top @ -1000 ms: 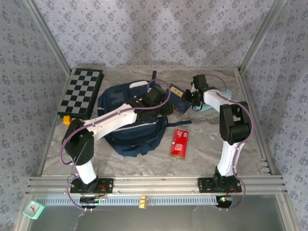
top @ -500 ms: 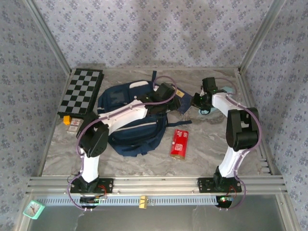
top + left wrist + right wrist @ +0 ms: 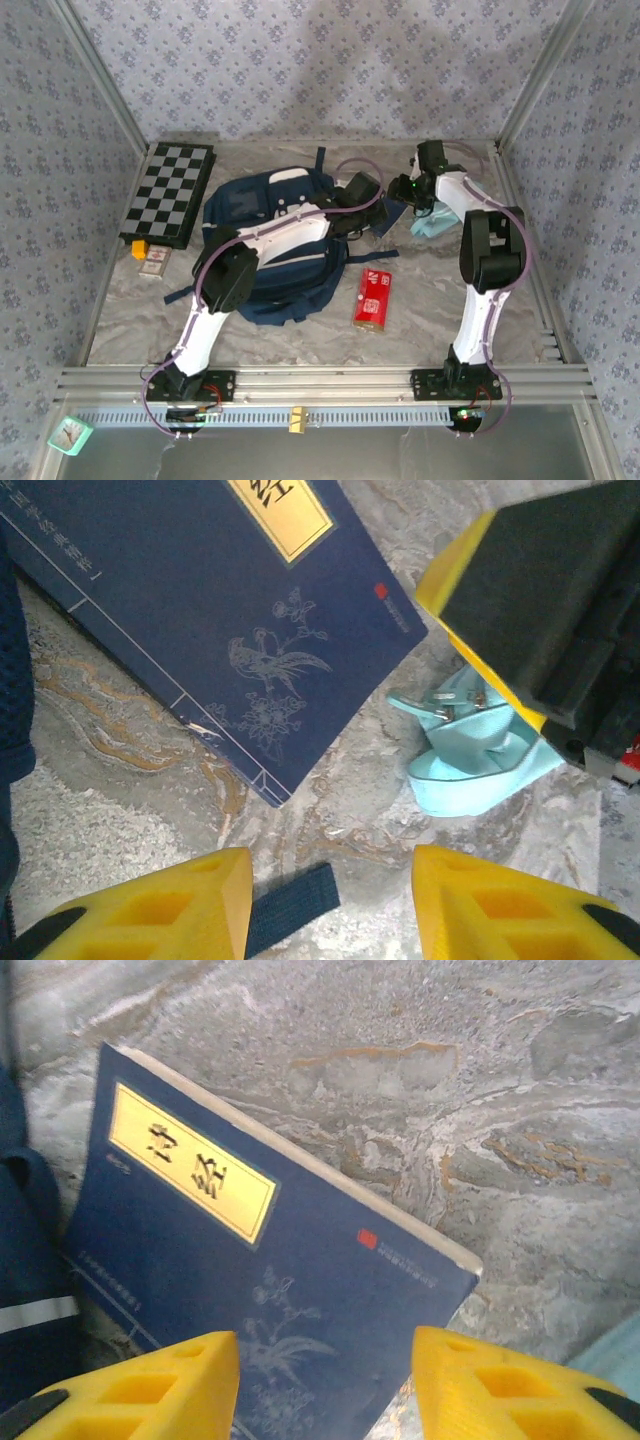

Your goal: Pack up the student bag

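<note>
While the student bag [image 3: 270, 240] lies near the desk's [image 3: 430, 300] far edge, nothing is gripped.
Left gripper [image 3: 330, 885] and right gripper [image 3: 325, 1360] hover spread by the navy book [image 3: 260, 1280].

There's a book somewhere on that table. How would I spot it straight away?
Find the big navy backpack. The book lies just right of it, before the pale-blue pencil case. Its yellow title label sets it apart.
</note>
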Robot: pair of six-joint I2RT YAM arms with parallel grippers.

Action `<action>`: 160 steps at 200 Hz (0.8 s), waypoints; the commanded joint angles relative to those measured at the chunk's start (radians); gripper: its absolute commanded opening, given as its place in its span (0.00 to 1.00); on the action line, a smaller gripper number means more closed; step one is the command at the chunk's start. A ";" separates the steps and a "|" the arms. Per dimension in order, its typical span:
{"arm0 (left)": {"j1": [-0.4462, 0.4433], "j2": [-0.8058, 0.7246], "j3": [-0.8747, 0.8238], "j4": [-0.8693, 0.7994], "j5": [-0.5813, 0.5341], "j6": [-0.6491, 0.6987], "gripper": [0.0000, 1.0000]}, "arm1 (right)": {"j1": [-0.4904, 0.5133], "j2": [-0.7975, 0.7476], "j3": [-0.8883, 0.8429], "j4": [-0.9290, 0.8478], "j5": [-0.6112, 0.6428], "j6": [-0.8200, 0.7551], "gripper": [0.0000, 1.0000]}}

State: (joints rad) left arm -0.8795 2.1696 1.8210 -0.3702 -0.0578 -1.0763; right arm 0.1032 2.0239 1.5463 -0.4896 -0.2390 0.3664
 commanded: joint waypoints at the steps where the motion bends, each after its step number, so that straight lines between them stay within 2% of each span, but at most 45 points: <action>1: -0.004 0.022 0.036 -0.029 -0.020 -0.024 0.45 | -0.008 0.064 0.076 -0.069 0.012 -0.047 0.55; 37: -0.001 0.024 0.020 -0.050 -0.038 -0.020 0.45 | 0.016 0.187 0.199 -0.134 0.056 -0.063 0.58; 57: 0.004 0.022 0.008 -0.051 -0.030 -0.018 0.45 | 0.038 0.199 0.194 -0.145 0.073 -0.074 0.58; 88: 0.012 0.026 -0.019 -0.049 -0.033 -0.011 0.45 | 0.061 0.110 0.066 -0.117 0.037 -0.060 0.58; 116: 0.023 0.030 -0.043 -0.049 -0.048 -0.017 0.45 | 0.087 0.005 -0.067 -0.116 0.081 -0.033 0.57; 137: 0.028 0.031 -0.071 -0.039 -0.060 0.001 0.39 | 0.090 -0.074 -0.175 -0.040 0.059 -0.004 0.56; 160: 0.037 0.040 -0.080 -0.030 -0.063 0.021 0.33 | 0.082 -0.090 -0.171 -0.048 0.061 0.000 0.56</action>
State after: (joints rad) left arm -0.8555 2.1868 1.7485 -0.3958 -0.0948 -1.0801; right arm 0.1955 1.9732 1.3766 -0.5499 -0.1761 0.3412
